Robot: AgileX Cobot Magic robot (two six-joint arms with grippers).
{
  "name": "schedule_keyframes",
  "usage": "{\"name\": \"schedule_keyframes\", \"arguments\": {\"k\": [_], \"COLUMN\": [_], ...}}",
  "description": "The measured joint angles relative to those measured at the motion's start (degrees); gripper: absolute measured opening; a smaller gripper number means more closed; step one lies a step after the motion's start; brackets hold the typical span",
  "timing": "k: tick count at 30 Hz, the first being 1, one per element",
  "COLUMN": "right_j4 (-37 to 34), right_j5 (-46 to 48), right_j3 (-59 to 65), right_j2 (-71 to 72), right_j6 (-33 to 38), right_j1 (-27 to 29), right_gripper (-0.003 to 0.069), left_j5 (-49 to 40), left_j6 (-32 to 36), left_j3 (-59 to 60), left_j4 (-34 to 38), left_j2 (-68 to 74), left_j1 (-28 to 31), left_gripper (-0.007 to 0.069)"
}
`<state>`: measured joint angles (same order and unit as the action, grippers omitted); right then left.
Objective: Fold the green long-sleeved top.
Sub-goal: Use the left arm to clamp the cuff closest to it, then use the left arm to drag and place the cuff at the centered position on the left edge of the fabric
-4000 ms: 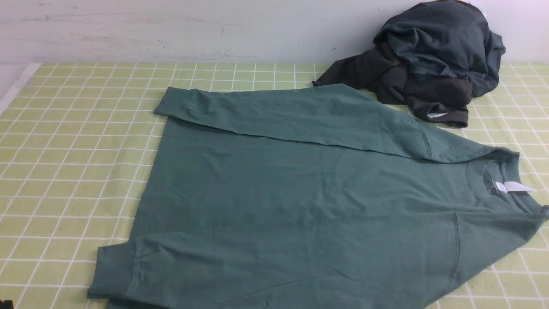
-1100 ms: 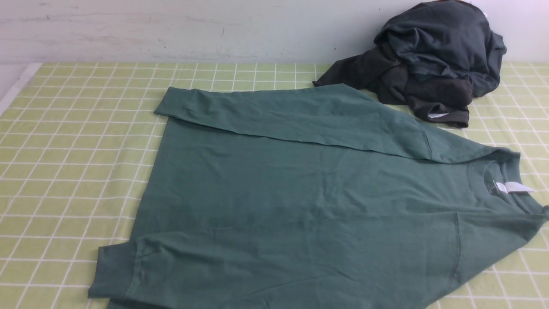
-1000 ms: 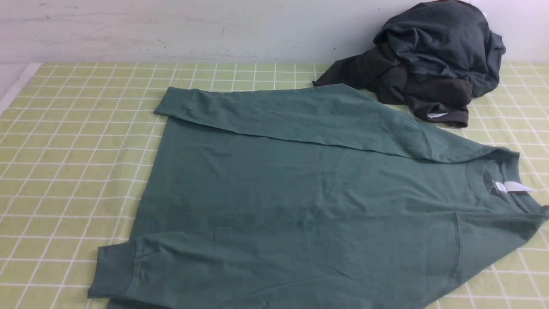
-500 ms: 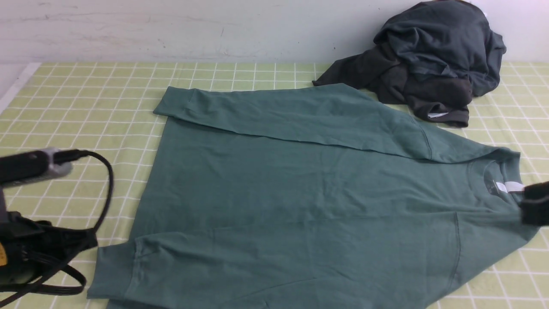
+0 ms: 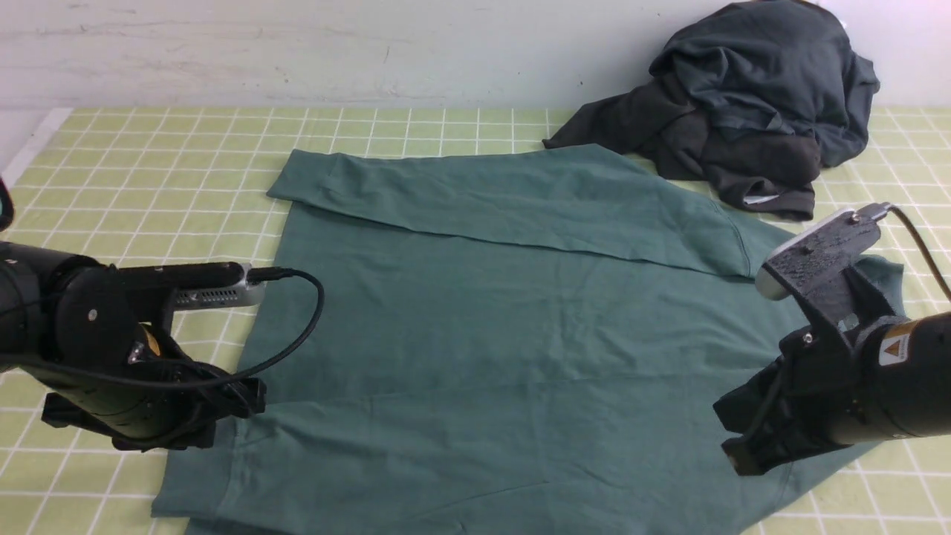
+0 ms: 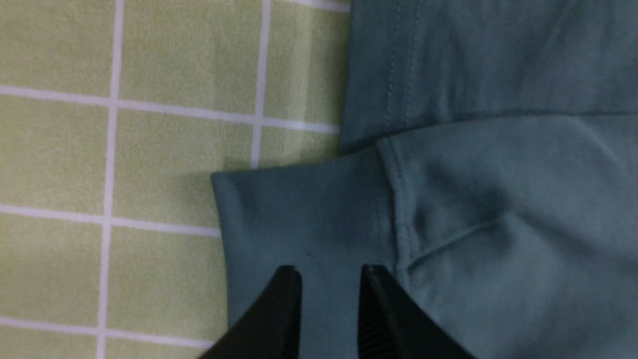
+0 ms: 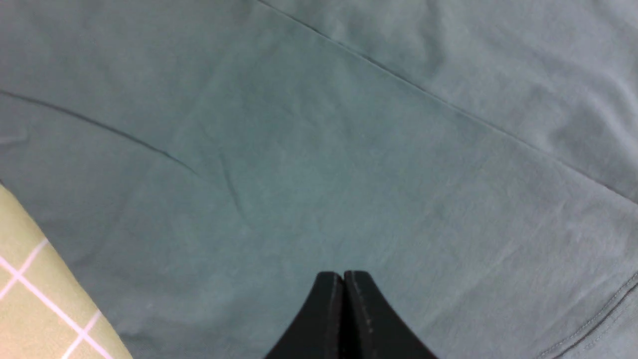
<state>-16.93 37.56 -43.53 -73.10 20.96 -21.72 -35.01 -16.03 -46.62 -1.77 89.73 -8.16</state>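
My left gripper [image 5: 249, 397] hangs low near the near left corner of the checked tablecloth [image 5: 148, 186]. In its wrist view the left gripper [image 6: 331, 271] has its two black fingers [image 6: 284, 299] a little apart, with nothing between them. They are just above the ribbed cuff [image 6: 299, 214] of the near sleeve. I cannot tell whether the tips touch the cloth.

My right gripper [image 5: 735, 457] is low near the near right corner. In its wrist view the right gripper [image 7: 343, 276] has its fingers pressed together on nothing, over smooth green fabric [image 7: 319, 164] beside a seam. A corner of tablecloth [image 7: 30, 279] shows past the garment's edge.

The green long-sleeved top [image 5: 520, 334] lies flat across the middle of the surface. Its hem faces the left edge, and its neck end faces the right edge, partly hidden behind my right arm. The near sleeve [image 5: 371, 461] runs along the near edge and ends in its cuff [image 5: 189, 475] toward the near left corner. The far sleeve [image 5: 520, 200] is folded over the body's far side, with its cuff [image 5: 297, 178] pointing toward the left edge.

Beyond it, in the far right corner, a crumpled heap of dark grey garments [image 5: 750, 96] leans against the pale wall [image 5: 297, 52]. One dark sleeve reaches toward the top's far shoulder; I cannot tell whether they touch.
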Motion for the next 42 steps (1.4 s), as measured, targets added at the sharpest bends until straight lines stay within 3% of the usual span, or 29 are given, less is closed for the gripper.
{"name": "schedule_keyframes", "arguments": {"k": [7, 12, 16, 20, 22, 24, 32, 38, 42], "right_j4": [-1.33, -2.32, -2.61, -2.61, -2.73, -2.73, -2.73, -0.29, 2.05], "right_j5": [0.0, 0.0, -0.19, -0.23, -0.23, -0.23, -0.23, -0.25, -0.25], "right_j3": [-0.26, -0.26, -0.26, -0.26, -0.26, -0.26, -0.26, -0.26, -0.26], "right_j2": [0.0, 0.0, 0.0, 0.0, 0.0, 0.0, 0.0, 0.0, 0.0], "right_j6": [0.12, 0.12, 0.24, 0.24, 0.24, 0.24, 0.24, 0.24, 0.24], "right_j1": [0.0, 0.0, 0.0, 0.0, 0.0, 0.0, 0.0, 0.0, 0.0], "right_gripper": [-0.0011, -0.0011, -0.0011, -0.0011, -0.0011, -0.001, -0.001, -0.001, -0.001], "left_j5": [-0.04, 1.02, 2.6, 3.07, 3.36, 3.29, -0.83, -1.79, -2.36], "left_j6": [0.53, 1.51, 2.17, 2.81, 2.86, 2.86, 8.48, 15.67, 18.16], "left_j3": [-0.91, -1.15, -1.4, -1.51, -1.64, -1.99, -8.84, -23.46, -31.35], "left_j4": [1.77, 2.84, 4.85, 5.99, 6.77, 6.85, 6.28, 6.33, 6.55], "left_j2": [5.37, 6.42, 6.99, 7.38, 7.45, 7.45, -1.01, -9.64, -9.5], "left_j1": [5.59, 6.26, 6.33, 6.33, 6.33, 6.33, 0.84, -5.71, -6.36], "left_gripper": [0.0293, 0.0303, 0.025, 0.0146, 0.0046, 0.0024, 0.0016, 0.0016, 0.0016]}}
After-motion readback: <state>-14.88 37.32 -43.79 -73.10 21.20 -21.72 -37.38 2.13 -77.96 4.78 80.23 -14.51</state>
